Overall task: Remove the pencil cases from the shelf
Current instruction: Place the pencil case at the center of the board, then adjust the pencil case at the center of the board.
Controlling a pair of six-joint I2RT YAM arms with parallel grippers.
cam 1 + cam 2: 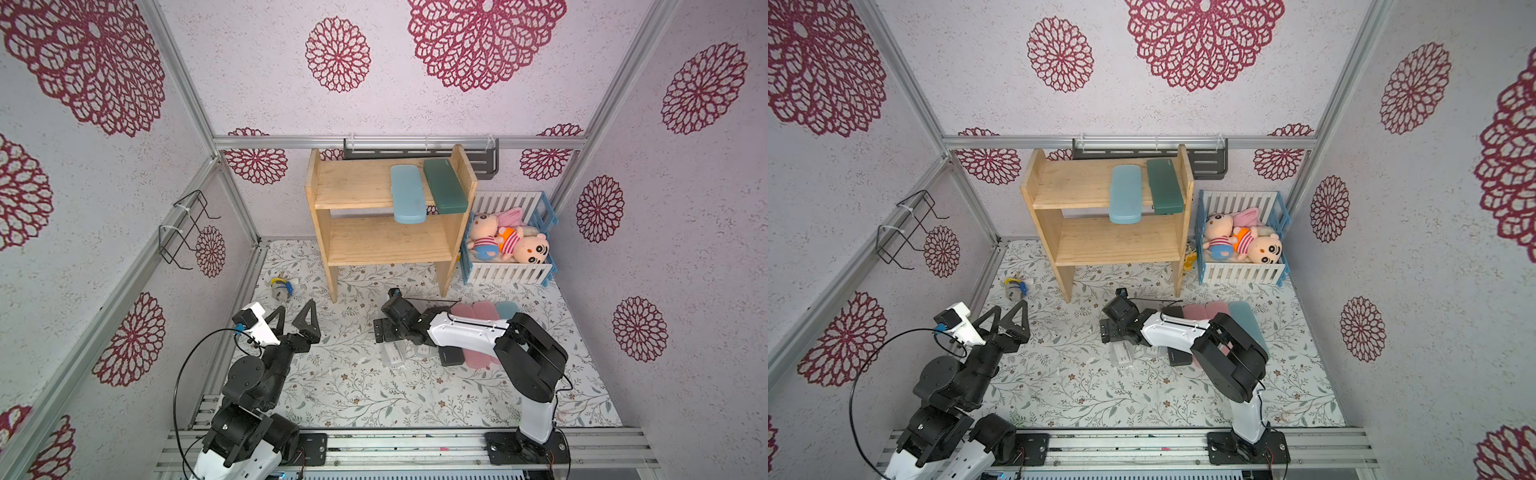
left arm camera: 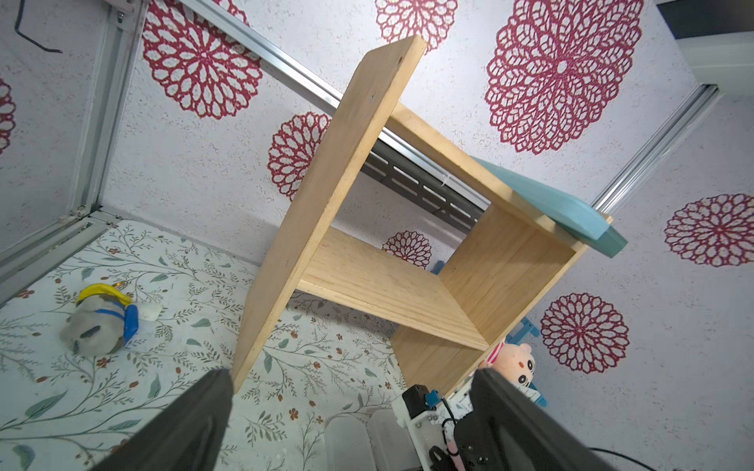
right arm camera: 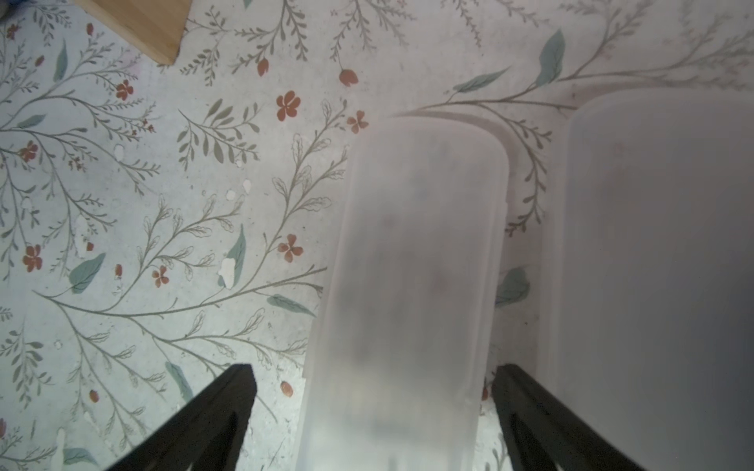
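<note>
**Colours and Patterns**

The shelf (image 1: 374, 187) is finished in pale wood. A light blue case (image 1: 408, 195) and a dark green case (image 1: 444, 187) are seen, as are pink cases (image 1: 478, 316), a black case (image 1: 451, 356) and frosted white cases (image 3: 408, 285). The mat (image 1: 353, 386) is printed with grey-green sprigs and small red flowers on white. The walls (image 1: 415, 104) are patterned with crimson rosettes. The crate (image 1: 507, 274) is coloured white and blue.

Light: bright, even and soft in both top views.
Shadows: faint, only a soft rim around the frosted white plastic pencil case (image 3: 412, 265).
Focus: that case is blurring up close, and the right wrist view is dim.
Edges: straight on the aluminium frame rails (image 1: 183, 81).
</note>
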